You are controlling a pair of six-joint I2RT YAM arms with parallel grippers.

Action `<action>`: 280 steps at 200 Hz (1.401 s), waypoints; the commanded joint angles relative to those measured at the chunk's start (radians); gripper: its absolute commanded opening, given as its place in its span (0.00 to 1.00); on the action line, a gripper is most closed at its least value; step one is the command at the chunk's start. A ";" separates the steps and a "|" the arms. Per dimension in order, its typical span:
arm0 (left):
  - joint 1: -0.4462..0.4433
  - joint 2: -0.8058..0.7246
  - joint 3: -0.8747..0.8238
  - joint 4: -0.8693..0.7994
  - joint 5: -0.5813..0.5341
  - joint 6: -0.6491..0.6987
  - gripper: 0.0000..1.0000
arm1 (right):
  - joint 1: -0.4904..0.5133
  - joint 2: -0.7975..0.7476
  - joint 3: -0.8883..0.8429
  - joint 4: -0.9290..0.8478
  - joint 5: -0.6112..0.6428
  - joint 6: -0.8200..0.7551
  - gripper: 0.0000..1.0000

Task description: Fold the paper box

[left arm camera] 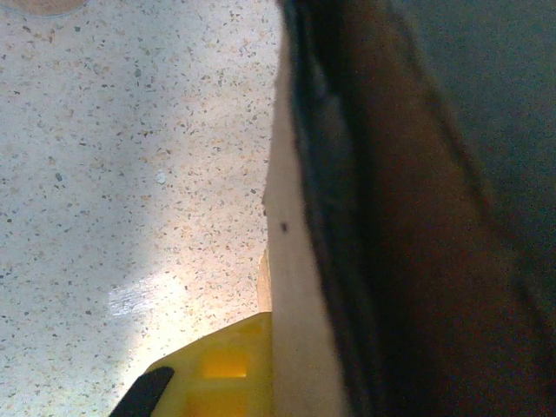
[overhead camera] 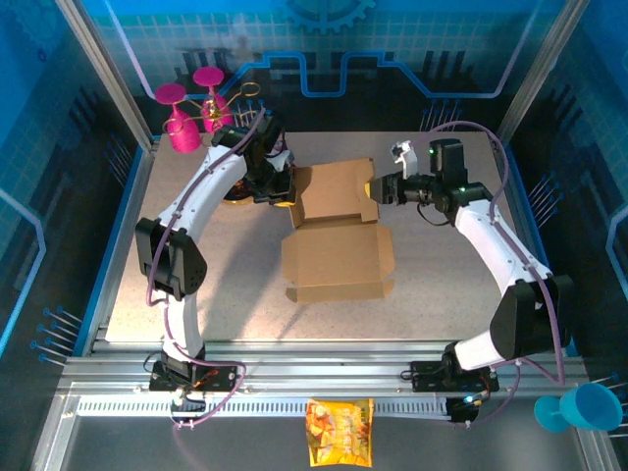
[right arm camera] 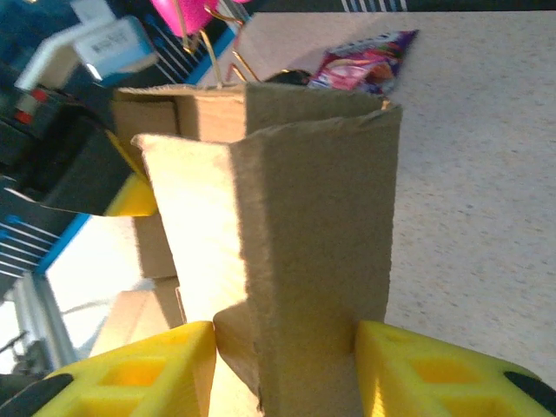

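The paper box [overhead camera: 339, 245] is plain brown cardboard in the middle of the table, its near part flat and its far part raised. My left gripper [overhead camera: 285, 191] is at the far part's left edge. In the left wrist view a pale cardboard edge [left arm camera: 291, 287] runs right against my yellow finger [left arm camera: 221, 369], and the jaws are shut on it. My right gripper [overhead camera: 378, 188] is at the right edge. There, an upright folded cardboard wall [right arm camera: 321, 226] stands between the yellow fingers [right arm camera: 434, 369], which are still open on both sides around the right gripper's [right arm camera: 285, 356] middle.
Pink glasses [overhead camera: 191, 103] on a gold stand sit at the back left corner. A purple packet [right arm camera: 365, 65] lies beyond the box. An orange snack packet [overhead camera: 340, 432] rests on the near rail, and a blue cup [overhead camera: 579, 407] is at the near right.
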 commanded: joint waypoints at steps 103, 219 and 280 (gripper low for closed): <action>-0.008 -0.050 0.036 -0.021 0.004 0.003 0.00 | 0.179 0.080 0.136 -0.148 0.557 -0.100 0.27; -0.015 -0.008 0.079 -0.050 -0.024 -0.026 0.00 | 0.306 0.236 0.316 -0.353 0.932 -0.032 0.02; -0.018 0.012 0.104 -0.077 -0.094 -0.062 0.00 | 0.352 0.369 0.521 -0.584 1.152 0.072 0.00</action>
